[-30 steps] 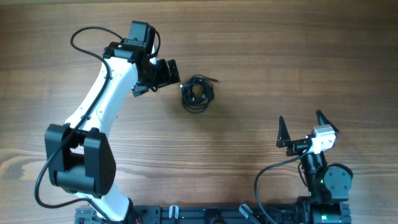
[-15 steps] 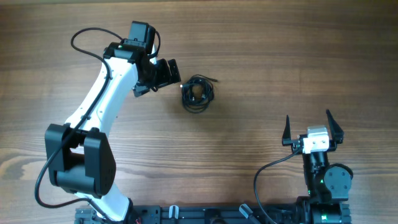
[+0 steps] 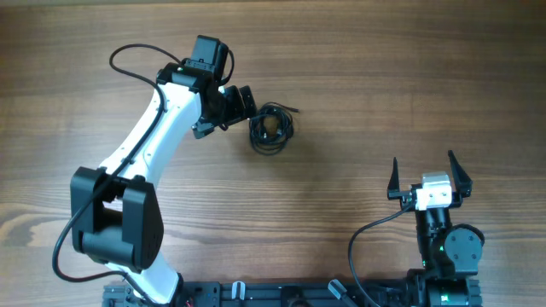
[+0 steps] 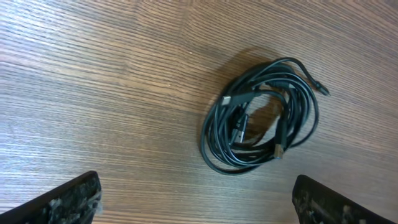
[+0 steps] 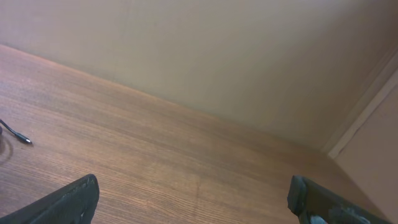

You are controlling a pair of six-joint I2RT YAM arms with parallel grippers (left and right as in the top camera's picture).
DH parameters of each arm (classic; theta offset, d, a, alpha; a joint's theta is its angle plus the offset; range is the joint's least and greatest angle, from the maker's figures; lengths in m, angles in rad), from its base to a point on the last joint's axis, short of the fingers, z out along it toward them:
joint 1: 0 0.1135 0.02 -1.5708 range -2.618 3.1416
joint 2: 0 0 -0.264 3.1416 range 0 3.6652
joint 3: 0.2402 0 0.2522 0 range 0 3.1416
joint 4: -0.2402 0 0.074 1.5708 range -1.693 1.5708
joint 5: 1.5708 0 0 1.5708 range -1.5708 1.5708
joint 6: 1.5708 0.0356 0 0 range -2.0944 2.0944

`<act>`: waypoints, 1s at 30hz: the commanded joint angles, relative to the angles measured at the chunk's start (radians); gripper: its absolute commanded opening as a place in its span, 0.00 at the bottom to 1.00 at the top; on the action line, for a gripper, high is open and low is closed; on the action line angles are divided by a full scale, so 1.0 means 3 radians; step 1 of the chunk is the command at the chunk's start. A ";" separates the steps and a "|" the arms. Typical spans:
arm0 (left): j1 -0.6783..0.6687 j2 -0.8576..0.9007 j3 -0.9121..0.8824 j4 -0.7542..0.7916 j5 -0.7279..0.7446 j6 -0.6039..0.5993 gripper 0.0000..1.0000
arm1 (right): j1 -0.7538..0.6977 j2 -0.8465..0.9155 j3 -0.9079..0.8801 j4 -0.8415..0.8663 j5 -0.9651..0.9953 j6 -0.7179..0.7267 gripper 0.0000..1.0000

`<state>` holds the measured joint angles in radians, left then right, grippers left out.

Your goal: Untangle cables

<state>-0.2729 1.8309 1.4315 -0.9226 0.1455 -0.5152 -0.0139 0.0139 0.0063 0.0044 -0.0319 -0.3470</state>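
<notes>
Brown wood-grain desk filling the overhead view; in the right wrist view, plain beige wall beyond its far edge, pale corner trim on the right

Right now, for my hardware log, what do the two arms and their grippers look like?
The left arm has white links, black joints and a thick black cable looping off its wrist; the left gripper is black. The right arm is mostly black with a small green light and a white wrist block; the right gripper has two pointed black fingers.

Left jaws shifted nearer the cables, right jaws turned square
</notes>
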 commanded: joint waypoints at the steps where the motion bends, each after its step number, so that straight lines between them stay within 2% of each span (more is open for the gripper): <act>1: 0.0000 0.0111 -0.0029 -0.0042 -0.0055 -0.0050 1.00 | 0.0023 -0.0015 -0.0003 0.0018 0.0106 -0.0356 1.00; 2: 0.0000 0.0126 -0.0029 -0.0042 -0.0053 -0.0029 1.00 | 0.0023 -0.0015 -0.0003 0.0070 0.0097 -0.0744 1.00; 3: -0.0001 0.0150 -0.0029 -0.0029 -0.0053 -0.0032 0.99 | 0.0023 -0.0015 -0.0003 0.0052 0.0108 -0.1362 1.00; 6: -0.0036 0.0290 -0.0029 0.0019 -0.0048 -0.0032 1.00 | 0.0023 0.0001 -0.0003 0.0006 0.0107 -0.2630 1.00; 7: -0.0072 0.0376 -0.0029 0.0025 -0.0033 -0.0032 1.00 | 0.0023 0.0001 -0.0003 0.0006 0.0095 -0.3220 1.00; 9: -0.0130 0.0478 -0.0029 0.0022 0.0037 -0.0019 0.97 | 0.0023 0.0001 -0.0003 0.0006 0.0097 -0.4167 1.00; 11: -0.0198 0.0506 -0.0029 0.0034 0.0278 0.0271 0.95 | 0.0023 0.0001 -0.0003 0.0006 0.0097 -0.5528 1.00; 12: -0.0226 0.0506 -0.0029 0.0039 0.0299 0.0273 0.95 | 0.0023 0.0001 -0.0003 0.0029 0.0069 -0.5896 1.00; 20: -0.0284 0.0650 -0.0029 0.0501 0.0217 0.0107 0.94 | 0.0023 0.0013 -0.0003 0.0018 0.0022 -0.5915 1.00; 22: -0.0284 0.0763 -0.0029 0.0610 0.0219 0.0107 0.88 | 0.0023 0.0034 -0.0003 -0.0011 -0.0153 -0.5912 1.00; 23: -0.0284 0.0786 -0.0029 0.0626 0.0212 0.0107 0.81 | 0.0023 0.0076 -0.0003 -0.0010 -0.0156 -0.5910 1.00; 25: -0.0284 0.0814 -0.0029 0.0662 0.0169 0.0106 0.57 | 0.0023 0.0212 -0.0003 -0.0010 -0.0159 -0.5680 1.00; 26: -0.0287 0.0818 -0.0029 0.0694 0.0072 0.0107 0.44 | 0.0023 0.0362 -0.0003 -0.0010 -0.0195 -0.4982 0.99; 27: -0.0291 0.0818 -0.0029 0.0701 0.0027 0.0107 0.41 | 0.0023 0.0488 -0.0003 -0.0003 -0.0238 -0.4416 1.00; 28: -0.0294 0.0818 -0.0029 0.0699 -0.0020 0.0108 0.34 | 0.0023 0.0738 -0.0003 0.0008 -0.0270 -0.3696 1.00; 30: -0.0294 0.0818 -0.0029 0.0697 -0.0022 0.0108 0.20 | 0.0023 0.0982 -0.0003 0.0057 -0.0593 -0.3672 1.00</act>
<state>-0.3565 2.0647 1.4277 -0.7143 0.1726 -0.4805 -0.0128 0.2253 0.0063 0.0074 -0.0929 -1.6917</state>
